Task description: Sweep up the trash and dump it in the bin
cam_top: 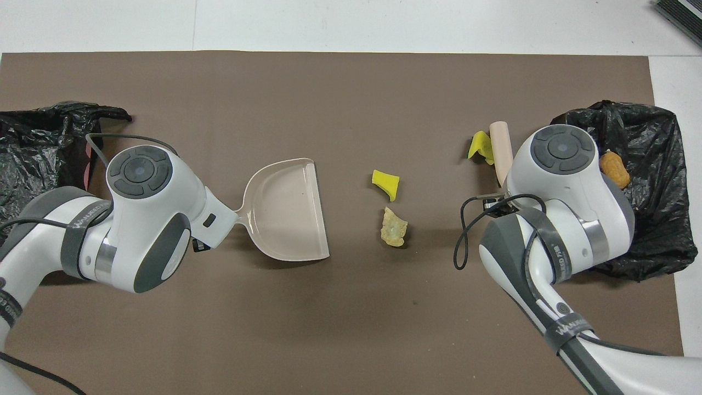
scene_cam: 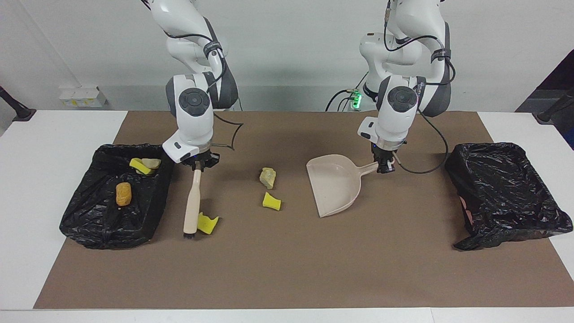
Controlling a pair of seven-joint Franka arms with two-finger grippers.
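Facing view: two arms at a brown-matted worktop (scene_cam: 287, 269), brush and dustpan gripped, scraps loose on the mat.

Right hand (scene_cam: 196, 165) clamped on the handle end of the beige hand brush (scene_cam: 192, 202), bristle end down on the mat, touching a yellow sponge scrap (scene_cam: 208, 223). Left hand (scene_cam: 384, 168) clamped on the handle of the beige dustpan (scene_cam: 334, 188), mouth turned toward the right arm's end. Between brush and dustpan, a pale bread-like lump (scene_cam: 267, 177) and, just beside it and farther from the robots, a second yellow sponge chunk (scene_cam: 271, 201). Black-lined bin (scene_cam: 85, 224) at the right arm's end, holding an orange bread lump (scene_cam: 123, 193), a yellow sponge piece (scene_cam: 140, 167) and a pale lump. Second black-lined bin (scene_cam: 515, 215) at the left arm's end.
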